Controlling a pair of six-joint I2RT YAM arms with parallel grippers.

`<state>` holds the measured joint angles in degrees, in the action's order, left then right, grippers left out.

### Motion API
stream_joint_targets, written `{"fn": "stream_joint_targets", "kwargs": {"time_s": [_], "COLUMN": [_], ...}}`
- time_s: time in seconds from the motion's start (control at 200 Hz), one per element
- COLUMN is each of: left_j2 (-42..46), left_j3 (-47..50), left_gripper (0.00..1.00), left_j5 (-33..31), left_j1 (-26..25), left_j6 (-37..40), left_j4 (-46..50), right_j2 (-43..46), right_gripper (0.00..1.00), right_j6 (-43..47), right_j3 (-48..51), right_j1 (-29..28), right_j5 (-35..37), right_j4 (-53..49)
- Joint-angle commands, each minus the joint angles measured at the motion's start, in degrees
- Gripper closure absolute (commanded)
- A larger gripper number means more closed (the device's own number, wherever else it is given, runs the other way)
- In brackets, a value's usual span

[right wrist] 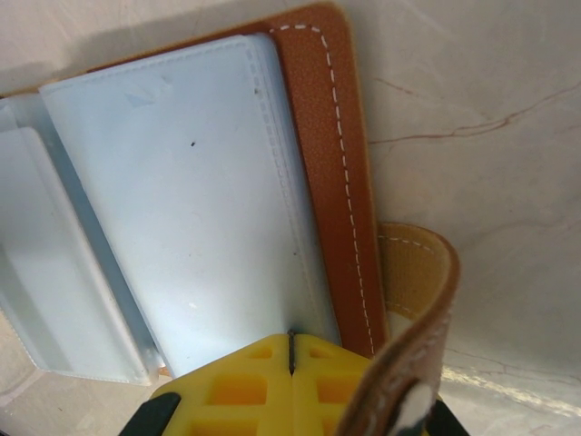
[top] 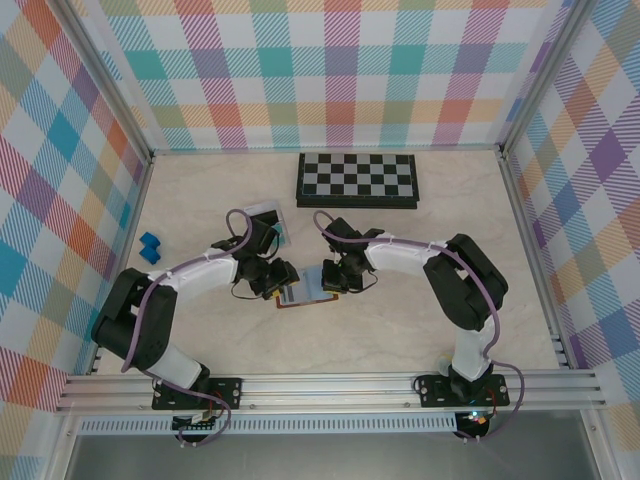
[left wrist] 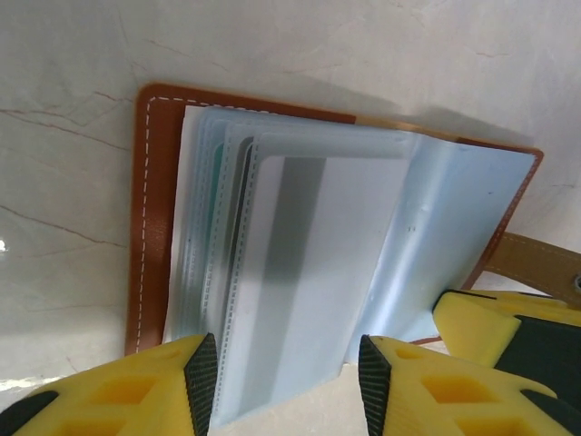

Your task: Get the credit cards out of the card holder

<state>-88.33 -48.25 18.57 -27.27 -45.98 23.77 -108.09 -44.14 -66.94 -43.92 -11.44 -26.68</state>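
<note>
Yellow, black-padded fingers of the left gripper [left wrist: 281, 372] sit at the near edge of the left wrist view. They are spread apart, with the lower edge of the clear sleeves [left wrist: 318, 254] lying between them; whether either pad touches the plastic is hard to tell. Those sleeves fan out of the card holder [left wrist: 150, 227], which lies open on the marble-patterned table [top: 400, 330], its brown leather rim with white stitching along one side. Thin edges of the credit cards [left wrist: 218, 195], one teal and one dark, show tucked inside the stacked sleeves. In the right wrist view the right gripper [right wrist: 290, 350] has its fingers pressed together, tips at the near edge of the holder's blue-grey lining; whether they nip a layer there I cannot tell. Just beside them the clasp strap [right wrist: 413, 291] curls upward. From above, both grippers meet over the holder, the left on its left side, the right on its right. Farther back, a clear tray [top: 270, 212] sits partly behind the left arm, a blue block [top: 150, 247] lies well off to the left, and a folded chessboard [top: 357, 180] rests near the back wall
</note>
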Motion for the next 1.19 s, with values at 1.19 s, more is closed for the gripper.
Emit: {"fn": "stream_joint_targets", "kwargs": {"time_s": [1.19], "left_j2": [-0.6], "left_j3": [-3.1], "left_gripper": [0.66], "left_j5": [10.6], "left_j1": [0.2], "left_j6": [5.0], "left_j4": [-4.0], "right_j2": [-2.1], "right_gripper": [0.94], "right_j6": [0.6], "right_j3": [0.6], "right_j1": [-0.6], "right_j5": [0.0], "right_j4": [-1.2]}}
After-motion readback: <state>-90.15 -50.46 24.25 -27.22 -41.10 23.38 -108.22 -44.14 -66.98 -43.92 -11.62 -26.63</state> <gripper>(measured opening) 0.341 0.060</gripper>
